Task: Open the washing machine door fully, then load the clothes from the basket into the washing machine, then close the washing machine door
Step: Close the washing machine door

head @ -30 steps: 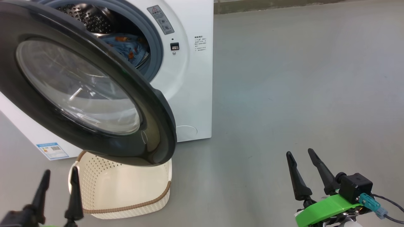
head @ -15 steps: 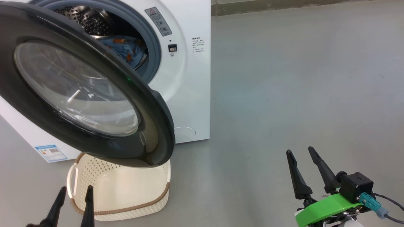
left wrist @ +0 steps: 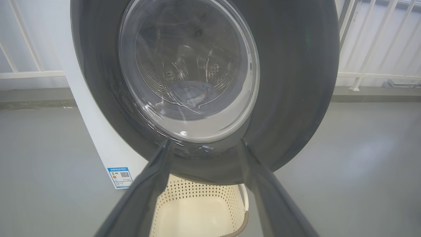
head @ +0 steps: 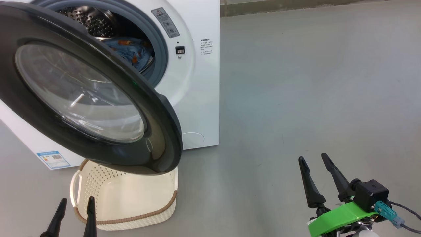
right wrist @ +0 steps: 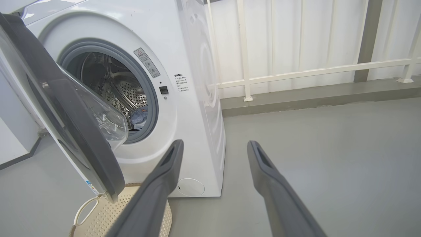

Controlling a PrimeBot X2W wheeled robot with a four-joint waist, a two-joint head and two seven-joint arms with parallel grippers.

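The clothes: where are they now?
In the head view, the clothes lie inside the washing machine, at upper left, behind the rim of the open washing machine door.

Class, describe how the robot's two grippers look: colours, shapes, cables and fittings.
Both the left gripper and the right gripper have two long, dark grey fingers tapering to narrow tips. Behind the right one sits a bright green bracket, a black box-shaped module and a teal connector with a dark cable.
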